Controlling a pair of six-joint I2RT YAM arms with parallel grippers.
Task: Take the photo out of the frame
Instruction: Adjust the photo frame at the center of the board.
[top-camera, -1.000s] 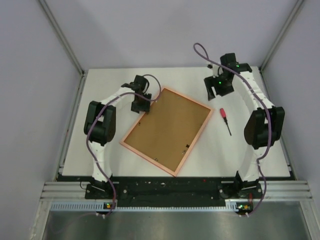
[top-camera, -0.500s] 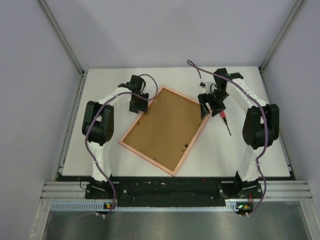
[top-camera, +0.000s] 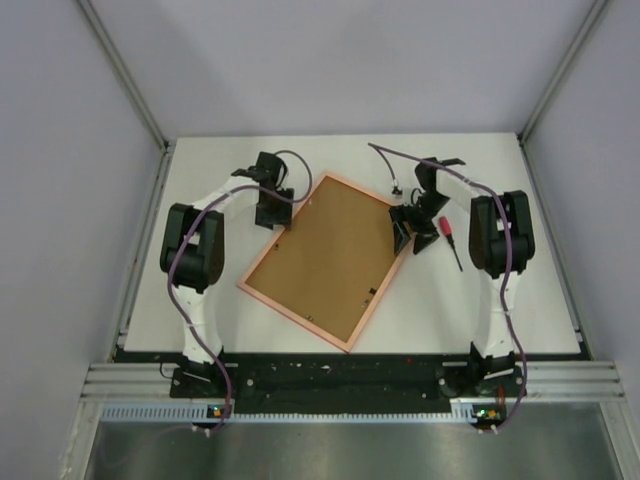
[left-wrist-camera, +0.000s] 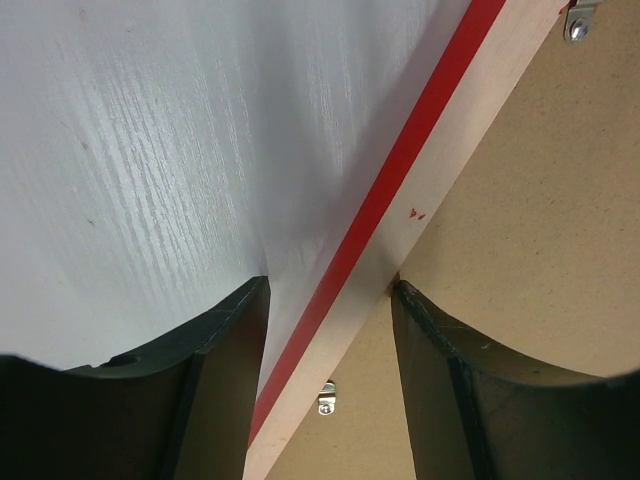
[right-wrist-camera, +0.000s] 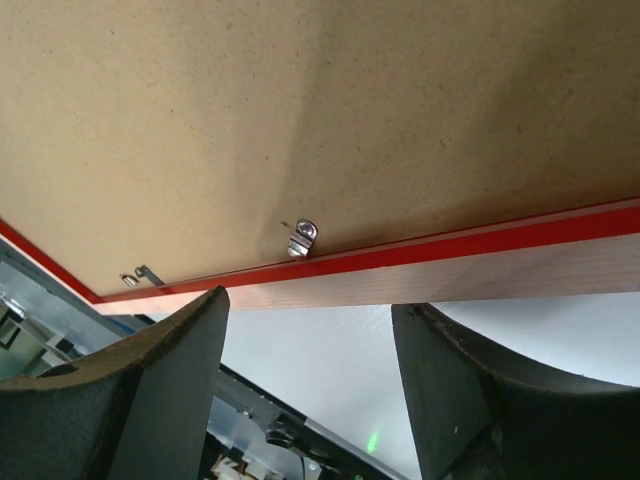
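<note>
Two open claws at red frame (left-wrist-camera: 405, 175), lying back-up at centre. Left gripper (left-wrist-camera: 330, 290) parted astride far-left rim; right gripper (right-wrist-camera: 308, 305), just lowered, parted over right rim beside clip (right-wrist-camera: 303, 238). Photo unseen beneath backing (top-camera: 335, 260). Suggests turning frame straighter next.

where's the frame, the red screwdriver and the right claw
frame (top-camera: 335, 262): top view, middle of its brown back
red screwdriver (top-camera: 446, 228): top view, on its red handle
right claw (right-wrist-camera: 308, 308): right wrist view, midway between its fingertips
</note>
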